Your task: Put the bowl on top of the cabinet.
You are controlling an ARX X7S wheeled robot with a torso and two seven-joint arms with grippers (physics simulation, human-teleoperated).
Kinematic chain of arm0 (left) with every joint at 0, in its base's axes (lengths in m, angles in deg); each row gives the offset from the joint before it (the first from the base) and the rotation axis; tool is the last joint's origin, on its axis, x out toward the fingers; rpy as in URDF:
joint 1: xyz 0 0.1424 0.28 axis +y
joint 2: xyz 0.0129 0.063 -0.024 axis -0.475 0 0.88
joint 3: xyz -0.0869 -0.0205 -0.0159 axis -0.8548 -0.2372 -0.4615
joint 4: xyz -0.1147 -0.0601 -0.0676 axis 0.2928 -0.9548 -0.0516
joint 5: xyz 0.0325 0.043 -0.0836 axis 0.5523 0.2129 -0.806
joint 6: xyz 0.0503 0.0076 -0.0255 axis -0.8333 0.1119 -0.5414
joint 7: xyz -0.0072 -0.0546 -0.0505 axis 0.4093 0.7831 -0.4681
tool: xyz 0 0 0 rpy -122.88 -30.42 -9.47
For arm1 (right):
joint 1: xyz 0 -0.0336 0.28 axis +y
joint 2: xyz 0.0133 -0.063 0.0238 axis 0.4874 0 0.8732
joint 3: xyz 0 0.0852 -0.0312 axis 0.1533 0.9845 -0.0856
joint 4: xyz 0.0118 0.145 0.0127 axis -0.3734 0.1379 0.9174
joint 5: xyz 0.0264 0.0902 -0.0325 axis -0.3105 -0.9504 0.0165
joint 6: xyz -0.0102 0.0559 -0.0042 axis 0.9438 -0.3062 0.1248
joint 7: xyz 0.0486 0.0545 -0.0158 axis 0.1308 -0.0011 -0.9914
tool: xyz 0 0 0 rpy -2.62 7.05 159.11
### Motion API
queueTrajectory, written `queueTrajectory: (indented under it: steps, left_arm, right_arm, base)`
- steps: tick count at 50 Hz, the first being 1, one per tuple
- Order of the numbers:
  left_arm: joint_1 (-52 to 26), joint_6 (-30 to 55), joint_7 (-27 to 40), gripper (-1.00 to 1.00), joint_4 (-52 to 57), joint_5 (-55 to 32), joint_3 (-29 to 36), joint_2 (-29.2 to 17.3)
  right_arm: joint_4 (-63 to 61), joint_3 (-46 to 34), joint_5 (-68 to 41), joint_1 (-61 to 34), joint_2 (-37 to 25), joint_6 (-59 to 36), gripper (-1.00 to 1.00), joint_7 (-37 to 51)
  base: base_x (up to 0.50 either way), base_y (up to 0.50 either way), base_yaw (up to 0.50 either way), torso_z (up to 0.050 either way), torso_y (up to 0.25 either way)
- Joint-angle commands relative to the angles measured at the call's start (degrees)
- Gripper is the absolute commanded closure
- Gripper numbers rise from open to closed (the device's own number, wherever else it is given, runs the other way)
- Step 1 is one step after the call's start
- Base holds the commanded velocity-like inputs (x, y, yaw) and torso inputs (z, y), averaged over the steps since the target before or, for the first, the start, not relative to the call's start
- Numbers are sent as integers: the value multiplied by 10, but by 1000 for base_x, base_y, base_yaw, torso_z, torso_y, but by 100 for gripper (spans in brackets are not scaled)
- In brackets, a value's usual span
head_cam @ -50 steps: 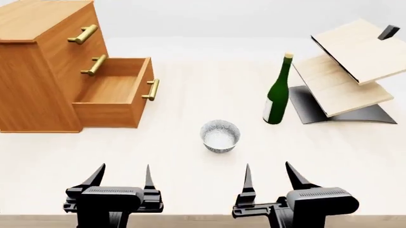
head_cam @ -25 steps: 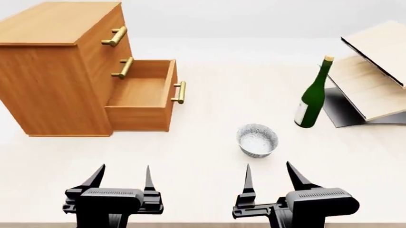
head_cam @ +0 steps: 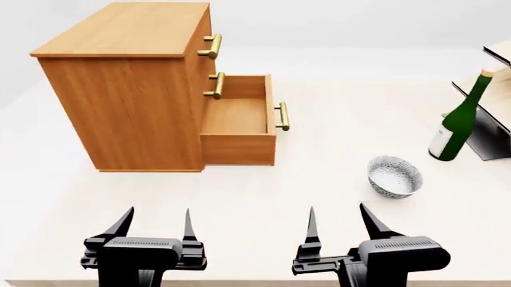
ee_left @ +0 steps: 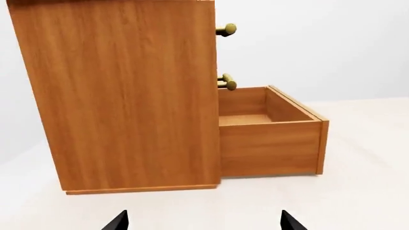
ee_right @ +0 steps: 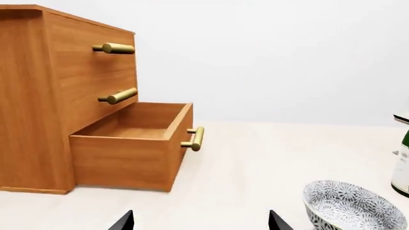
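Bowl (head_cam: pixel 394 176) looks light, stiff, glazed-slick & chippable, so I'd pinch its rim w/ my right gripper (head_cam: pixel 339 224), spread wide & empty like the left gripper (head_cam: pixel 155 223).

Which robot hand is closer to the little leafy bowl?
Right. The right gripper sits just below and left of the bowl in the head view; the left gripper is far off to its left.

Green wine bottle (head_cam: pixel 456 130) upright on pale table (head_cam: pixel 319 149), far right; slanted rack's black base (head_cam: pixel 491 136) just behind it.
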Motion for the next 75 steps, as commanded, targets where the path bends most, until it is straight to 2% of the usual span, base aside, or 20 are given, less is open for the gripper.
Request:
queueTrajectory:
  steps: [1,8,31,36,55,70,75]
  left_arm:
    - [1,-6,5,-100,-4,-4,3,-4]
    - [0,-7,10,-100,-3,-8,6,-9]
    - [-4,-4,24,-100,1,-21,14,-21]
    - [-2,-5,27,-100,2,-23,16,-24]
    - [0,-13,35,-100,-1,-29,22,-31]
    - [2,-17,42,-100,2,-34,25,-38]
    - [3,-18,43,-100,7,-37,26,-40]
  right_arm:
    - [3,-3,7,-5,-1,-14,-100,15]
    - [-6,-8,-14,9,-9,31,-100,-8]
    - [-4,-9,-16,-1,-14,26,-100,11]
    - [-8,-13,-15,1,-19,24,-100,15]
    - [-2,-20,-17,2,-26,31,-100,32]
    - [-5,-20,-34,8,-33,52,-100,32]
    - [-7,-23,-34,7,-36,51,-100,34]
  base:
    - [0,0,0,0,0]
    - [40,0,0,0,0]
    - [490,0,0,0,0]
    - [4,0,0,0,3]
    - [0,490,0,0,0]
    - [0,0,0,0,0]
    - [434,0,0,0,0]
